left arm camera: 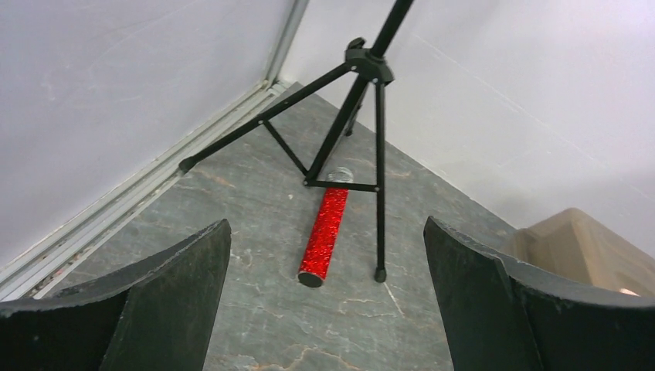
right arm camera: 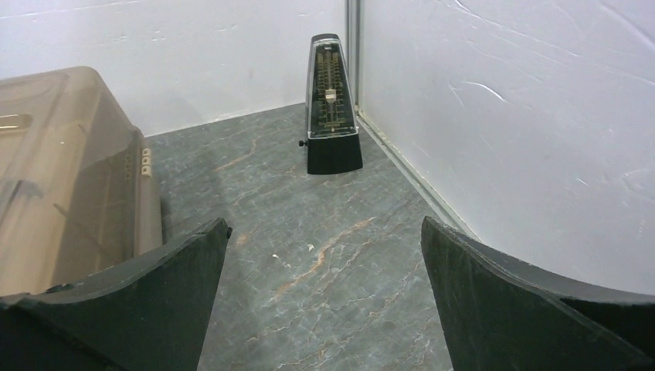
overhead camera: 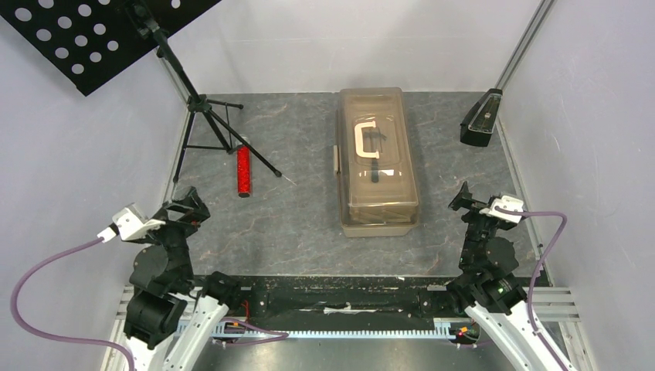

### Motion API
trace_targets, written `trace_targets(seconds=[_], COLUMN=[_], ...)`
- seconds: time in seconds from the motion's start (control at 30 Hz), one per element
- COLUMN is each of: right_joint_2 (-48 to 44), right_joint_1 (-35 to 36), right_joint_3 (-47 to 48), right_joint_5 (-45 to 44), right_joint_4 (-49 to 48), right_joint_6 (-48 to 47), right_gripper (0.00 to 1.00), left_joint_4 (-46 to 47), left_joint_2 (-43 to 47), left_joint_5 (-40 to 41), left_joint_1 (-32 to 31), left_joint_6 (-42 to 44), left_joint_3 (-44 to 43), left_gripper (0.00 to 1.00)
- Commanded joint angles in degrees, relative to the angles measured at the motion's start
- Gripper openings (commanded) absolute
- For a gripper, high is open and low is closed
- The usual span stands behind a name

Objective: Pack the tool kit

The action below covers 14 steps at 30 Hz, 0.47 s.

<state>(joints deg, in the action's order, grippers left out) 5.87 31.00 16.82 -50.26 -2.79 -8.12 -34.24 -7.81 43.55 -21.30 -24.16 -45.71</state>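
The tan-brown toolbox [overhead camera: 377,161] stands shut in the middle of the table, its pale handle [overhead camera: 363,139] flat on the lid. It also shows in the right wrist view [right arm camera: 62,178] at left, and its corner shows in the left wrist view [left arm camera: 579,247]. No screwdrivers or utility knives are in view. My left gripper [overhead camera: 188,205] is open and empty at the near left, well apart from the box; its jaws stand wide in the left wrist view [left arm camera: 324,309]. My right gripper [overhead camera: 464,197] is open and empty just right of the box's near end [right arm camera: 324,309].
A red glittery bar [overhead camera: 244,171] lies left of the box, also seen in the left wrist view [left arm camera: 324,232], between the legs of a black tripod music stand [overhead camera: 202,108]. A black metronome [overhead camera: 480,117] stands at the far right corner [right arm camera: 332,108]. Walls close in left, right and back.
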Motion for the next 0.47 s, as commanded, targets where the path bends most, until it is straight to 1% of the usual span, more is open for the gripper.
trace_targets(seconds=[0.0, 0.27, 0.43], right_joint_2=[-0.14, -1.21, -1.3], right_joint_1=[0.11, 0.11, 0.11], right_joint_3=[-0.91, -1.64, -2.22], right_joint_5=[-3.57, -3.59, -3.18], right_joint_4=[-4.4, -5.65, -6.58], right_joint_6=[-1.13, -1.96, -2.51], right_gripper=[0.98, 0.98, 0.98], left_joint_4=[4.76, 5.41, 6.11], left_joint_2=[2.73, 2.97, 2.71], left_joint_5=[6.42, 9.61, 9.44], left_joint_1=[-0.02, 0.11, 0.04], left_joint_6=[-1.95, -2.9, -2.14], left_joint_3=[4.27, 6.65, 7.02], left_gripper=[1.0, 1.0, 1.0])
